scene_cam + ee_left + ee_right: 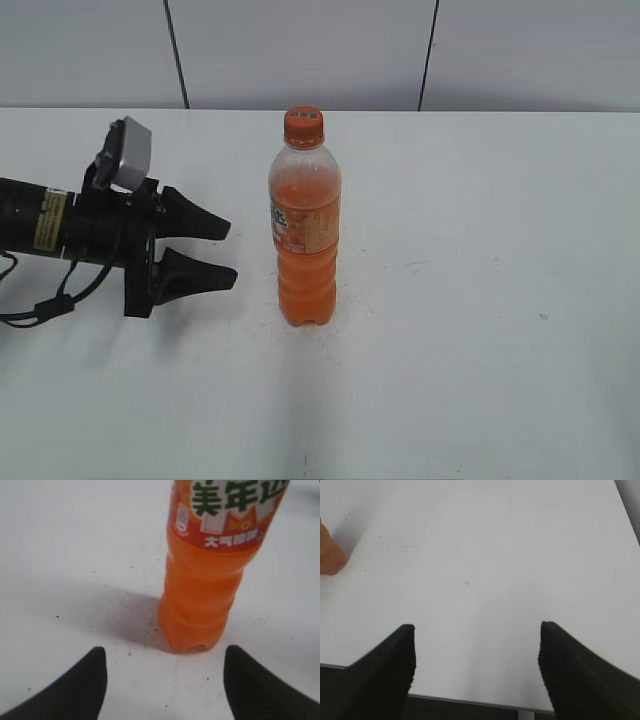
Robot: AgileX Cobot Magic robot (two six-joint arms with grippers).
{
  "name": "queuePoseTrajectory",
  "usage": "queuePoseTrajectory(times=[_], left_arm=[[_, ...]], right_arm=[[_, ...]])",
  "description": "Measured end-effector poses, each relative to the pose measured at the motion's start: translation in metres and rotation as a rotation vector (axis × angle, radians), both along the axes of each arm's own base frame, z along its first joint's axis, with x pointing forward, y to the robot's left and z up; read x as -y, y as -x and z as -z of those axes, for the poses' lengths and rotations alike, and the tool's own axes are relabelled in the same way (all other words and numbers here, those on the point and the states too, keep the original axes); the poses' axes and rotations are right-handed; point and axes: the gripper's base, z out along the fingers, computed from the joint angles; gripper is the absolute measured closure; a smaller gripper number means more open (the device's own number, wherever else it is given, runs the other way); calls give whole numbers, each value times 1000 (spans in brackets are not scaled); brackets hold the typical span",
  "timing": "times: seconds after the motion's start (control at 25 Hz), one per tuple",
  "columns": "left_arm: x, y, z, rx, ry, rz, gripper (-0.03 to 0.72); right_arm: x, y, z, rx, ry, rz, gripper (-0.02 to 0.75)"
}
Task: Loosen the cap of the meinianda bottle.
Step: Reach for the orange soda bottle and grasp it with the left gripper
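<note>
The meinianda bottle (305, 240) stands upright in the middle of the white table, full of orange drink, with its orange cap (303, 124) on top. My left gripper (226, 252) is open and empty, low over the table just left of the bottle, fingers pointing at its lower body. In the left wrist view the bottle (210, 585) stands ahead, slightly right of centre between the open fingers (165, 655); the cap is out of that view. My right gripper (477, 627) is open and empty above the table's near edge; only a sliver of the bottle (330, 555) shows at its left.
The white table (480, 300) spreads all round the bottle. A grey panelled wall (300, 50) runs behind its far edge. The table's front edge (470, 700) lies under the right gripper. The left arm's cables (40, 305) trail at the far left.
</note>
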Motion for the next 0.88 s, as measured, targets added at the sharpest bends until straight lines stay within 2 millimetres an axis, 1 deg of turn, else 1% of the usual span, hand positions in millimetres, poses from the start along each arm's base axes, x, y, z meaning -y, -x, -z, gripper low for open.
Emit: queuePoseTrajectory(times=[0.12,0.36,0.52,0.68,0.88], left_arm=[[10,1,4,19,11,18,187],[26,1,15,1,46,28,179],[38,-3,13,26,49,64,179],[46,-9,8,59,54,76,179],[54,-7,18,28,59,97,179]], right_arm=[[0,0,0,0,-1,0,164],[0,0,0,0,-1,0,164],[0,0,0,0,-1,0,164],[0,0,0,0,-1,0,164],[0,0,0,0,-1,0,164]])
